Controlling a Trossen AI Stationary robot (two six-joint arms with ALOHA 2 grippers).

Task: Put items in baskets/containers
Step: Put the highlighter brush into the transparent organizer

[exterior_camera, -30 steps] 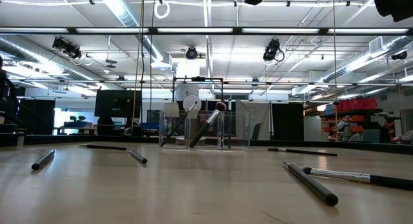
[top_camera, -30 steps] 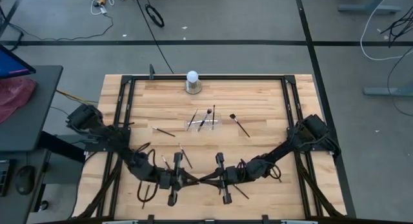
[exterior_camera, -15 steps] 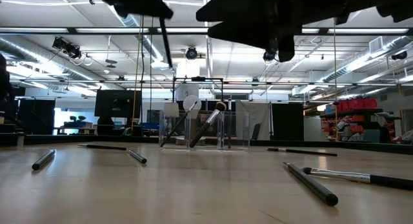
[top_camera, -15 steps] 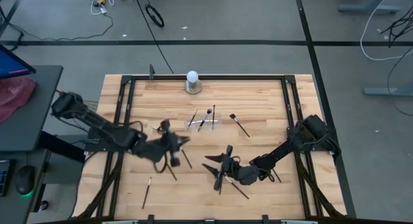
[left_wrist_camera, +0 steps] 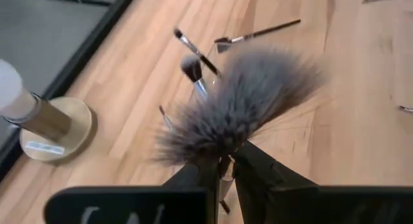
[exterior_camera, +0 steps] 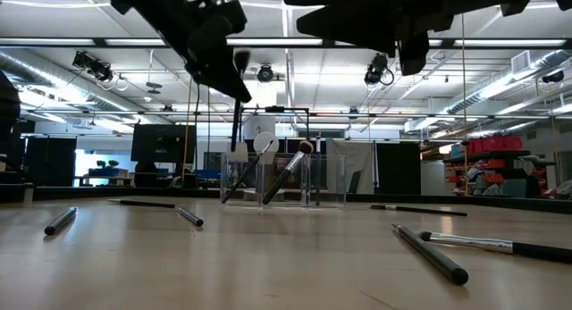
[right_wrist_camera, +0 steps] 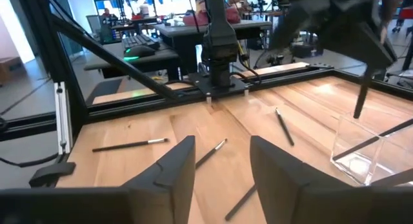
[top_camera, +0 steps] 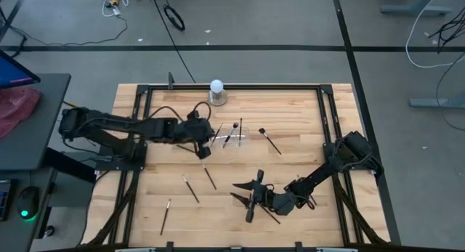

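Left tool (top_camera: 203, 148), centre-left of the high view beside the clear holder (top_camera: 231, 138), clamps a fluffy brush (left_wrist_camera: 242, 101); right tool (top_camera: 243, 193), lower centre, fingers apart

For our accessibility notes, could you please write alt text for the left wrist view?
The left gripper is shut on a fluffy grey brush, held above the wooden table. Beyond it several thin brushes stand in the clear holder; a white ball on a round base sits nearby.

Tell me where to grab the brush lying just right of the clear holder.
Probably mid-handle, from straight above, fingers across its width: the brush lies flat and diagonal, soft head toward the far edge, nothing touching it.
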